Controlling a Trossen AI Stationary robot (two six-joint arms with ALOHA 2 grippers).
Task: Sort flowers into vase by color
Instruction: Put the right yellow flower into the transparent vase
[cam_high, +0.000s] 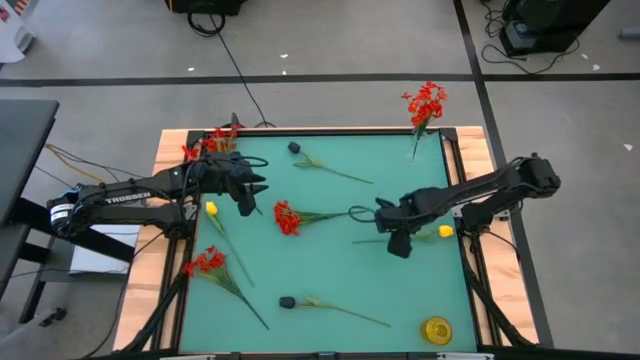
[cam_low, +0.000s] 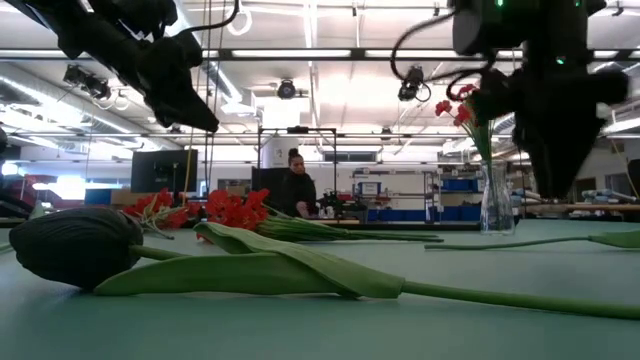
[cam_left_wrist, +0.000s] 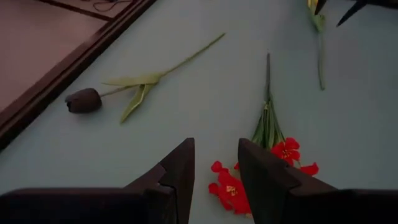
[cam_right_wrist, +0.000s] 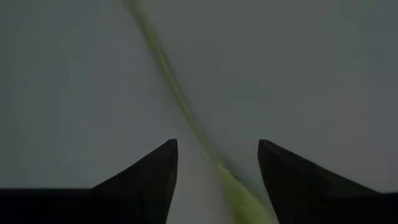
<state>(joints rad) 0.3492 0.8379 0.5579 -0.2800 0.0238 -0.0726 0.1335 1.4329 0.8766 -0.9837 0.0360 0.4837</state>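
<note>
Several flowers lie flat on the green mat: a red one (cam_high: 287, 218) in the middle, a yellow one (cam_high: 211, 208) and a red one (cam_high: 205, 262) at the left, two dark-headed ones (cam_high: 295, 148) (cam_high: 287, 301), and a yellow one (cam_high: 445, 231) at the right. Red flowers lie flat at the far left corner and others stand in a glass vase (cam_low: 497, 200) at the far right. My left gripper (cam_left_wrist: 216, 168) hangs open above the middle red flower (cam_left_wrist: 230, 186). My right gripper (cam_right_wrist: 217, 162) points down, open, its fingers on either side of the right yellow flower's stem (cam_right_wrist: 168, 68), above it.
A small yellow round thing (cam_high: 437, 329) sits at the near right corner. A wooden frame (cam_high: 160, 215) borders the mat. Beyond the table a person (cam_low: 297, 185) stands in the room.
</note>
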